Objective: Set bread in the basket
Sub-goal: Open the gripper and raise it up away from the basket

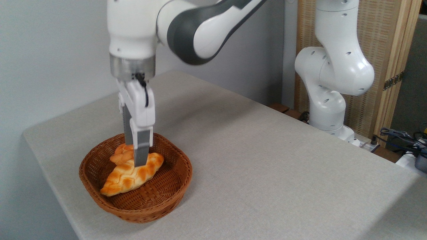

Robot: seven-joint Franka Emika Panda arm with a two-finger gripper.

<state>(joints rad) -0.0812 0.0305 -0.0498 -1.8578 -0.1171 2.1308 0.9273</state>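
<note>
The basket [173, 186], shallow woven reddish-brown wicker, stands on the table at the lower left. The bread [128, 176], a long braided golden loaf, lies slanted inside it, its lower pointed end on the basket floor and its upper end toward the right rim. My gripper [135, 156] reaches straight down over the basket. Its fingers [141, 153] hover over the loaf's upper half, wide open. The far fingertip is clear of the loaf.
A small knotted orange bun [120, 152] sits in the basket just behind the loaf, below the fingers. The grey table [267, 160] stretches right. The arm's white base [328, 110] stands at the table's far right edge, with cables [403, 136] beyond it.
</note>
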